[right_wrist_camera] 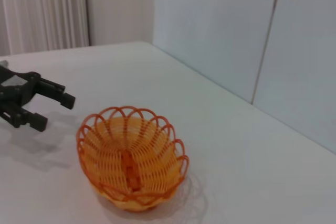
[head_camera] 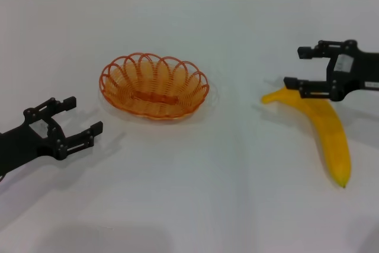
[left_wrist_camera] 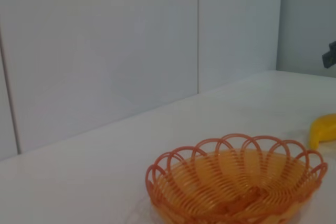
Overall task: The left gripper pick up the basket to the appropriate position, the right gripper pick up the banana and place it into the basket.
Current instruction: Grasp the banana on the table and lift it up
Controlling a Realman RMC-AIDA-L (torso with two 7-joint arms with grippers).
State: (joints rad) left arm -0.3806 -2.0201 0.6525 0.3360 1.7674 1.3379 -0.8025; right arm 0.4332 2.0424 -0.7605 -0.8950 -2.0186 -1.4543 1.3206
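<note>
Left pincer [head_camera: 74,121] hovers spread beside the basket [head_camera: 154,86] on the bench [head_camera: 237,194]; the wire rim could slip. Right pincer [head_camera: 299,68], spread, seems above the banana [head_camera: 331,134] stem, risking a roll

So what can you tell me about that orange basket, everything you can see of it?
The basket is a shallow oval bowl of orange looped wire, probably plastic-coated, with a scalloped rim of arches and a see-through woven floor. It is empty and sits upright and flat on the white table, near the middle. Nothing grips or touches it: the left hand is open beside it with a gap between, and the banana lies apart on its other side, under the open right hand.
</note>
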